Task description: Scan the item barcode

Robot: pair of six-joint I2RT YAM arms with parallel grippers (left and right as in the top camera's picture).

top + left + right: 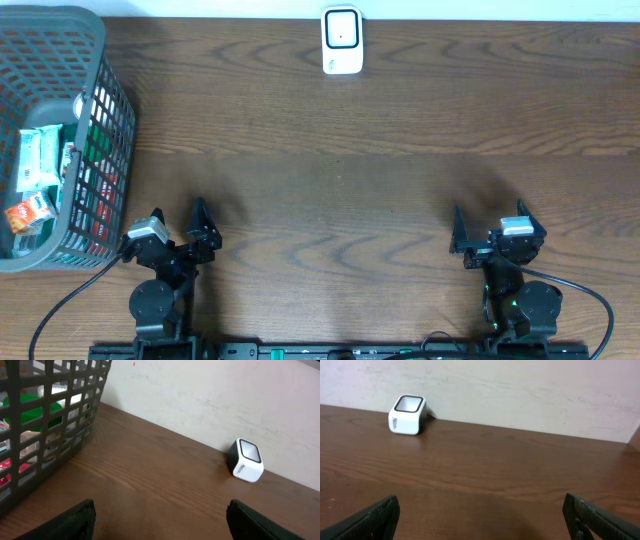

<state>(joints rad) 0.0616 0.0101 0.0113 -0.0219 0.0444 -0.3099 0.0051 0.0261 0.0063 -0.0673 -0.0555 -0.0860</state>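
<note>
Setup: both arms are parked at the near edge of the table (pixel 340 170), one to each side, so that the middle of the wooden surface is left free for carrying an item across.

Left gripper (pixel 178 212): the jaws are held wide apart and nothing is seen between them. In the left wrist view only bare wood lies in the gap. It is stationed just beside the grey mesh basket (pixel 112 120), which is judged the reason for its position: the goods to be scanned are kept there.

Right gripper (pixel 488 215): it is spread fully and nothing is held. It is well apart from the basket and points toward the far edge.

Task objects: the packaged items (pixel 38 150) are all lying inside the basket at the left end of the table. A white and green packet and a small orange carton (pixel 28 215) can be made out. The rest is masked by the mesh, and no barcode can be read at this size. The white barcode scanner (pixel 341 40) is stood at the far edge, roughly central, against the pale wall (pixel 520 390). Its dark window is turned upward and tilted toward the arms, so a barcode is presumably to be presented above it.

Status, as a judgement: no item is picked yet and scanning is not begun.

Obstructions: nothing is found on the table between basket and scanner. The basket wall is the one obstacle; it is expected that an item must be reached from above over the rim, not through the mesh.
</note>
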